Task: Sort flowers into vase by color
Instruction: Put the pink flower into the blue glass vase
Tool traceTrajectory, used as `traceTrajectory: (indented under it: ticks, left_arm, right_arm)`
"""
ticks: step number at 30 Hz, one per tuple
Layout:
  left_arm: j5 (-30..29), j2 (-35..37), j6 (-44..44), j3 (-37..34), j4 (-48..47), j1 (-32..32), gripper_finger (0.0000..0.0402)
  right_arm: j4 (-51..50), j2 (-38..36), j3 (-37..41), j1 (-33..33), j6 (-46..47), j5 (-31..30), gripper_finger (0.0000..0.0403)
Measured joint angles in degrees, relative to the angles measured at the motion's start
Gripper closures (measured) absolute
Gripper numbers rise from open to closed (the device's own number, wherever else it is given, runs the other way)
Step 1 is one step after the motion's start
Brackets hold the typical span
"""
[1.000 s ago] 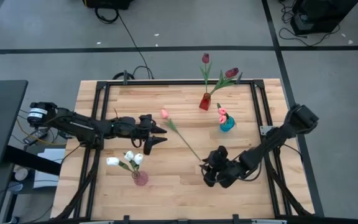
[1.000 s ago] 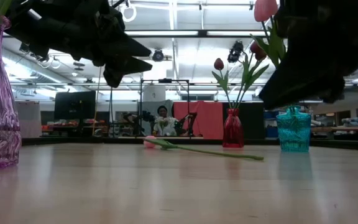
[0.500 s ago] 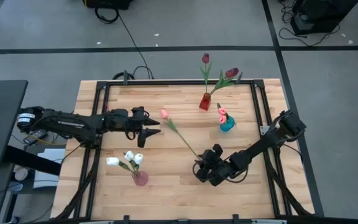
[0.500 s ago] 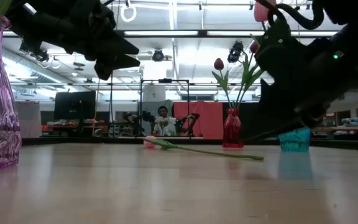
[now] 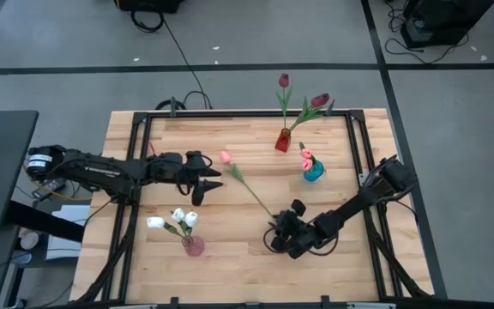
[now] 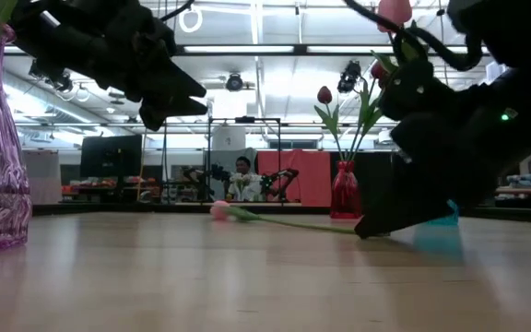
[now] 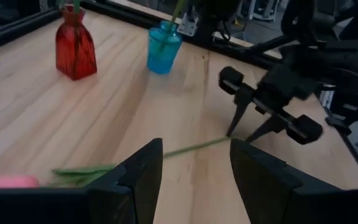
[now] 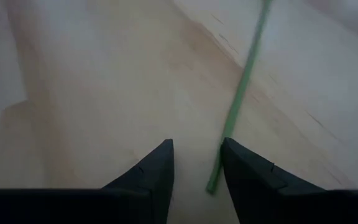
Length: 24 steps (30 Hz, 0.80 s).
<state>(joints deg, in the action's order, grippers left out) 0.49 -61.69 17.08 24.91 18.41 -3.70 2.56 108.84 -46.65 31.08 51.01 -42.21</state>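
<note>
The right gripper point(image 5: 274, 238) is down at the tabletop point(image 5: 230, 257), fingers parted, at the stem end of the pink tulip point(image 5: 249, 186), the stem tip just beside one finger point(image 8: 241, 174) and ungrasped. The tulip lies flat, its bud toward the left gripper point(image 5: 216, 178), which hovers near it with fingers spread, holding nothing. Behind stand a red vase point(image 5: 282, 140) with dark red tulips and a blue vase point(image 5: 313, 171) with pink ones; a pink vase point(image 5: 194, 246) with white tulips stands at the front.
</note>
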Motion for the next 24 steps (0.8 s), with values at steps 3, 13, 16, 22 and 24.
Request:
traceTrajectory:
  ticks: [3,13,16,22,24]
  left_arm:
    - [1.1,0.2,0.1,0.0,0.0,0.1,0.0209]
    - [4.6,0.3,1.2,0.0,0.0,0.1,0.0209]
    - [4.6,0.3,1.2,0.0,0.1,0.1,0.0209]
    - [4.2,0.3,0.8,0.0,0.8,0.1,0.0209]
    - [4.1,0.3,0.8,0.0,2.1,0.1,0.0209]
  right_arm:
    - [-0.4,1.0,-0.2,-0.3,1.7,1.0,0.0264]
    - [-3.3,1.1,-0.2,-0.4,4.9,4.1,0.039]
    - [-4.1,0.6,-0.2,-0.5,5.8,4.4,0.0392]
    - [-9.5,-4.7,0.3,-0.4,5.8,5.8,0.0399]
    - [-12.1,-6.7,0.3,-0.3,6.2,5.5,0.04]
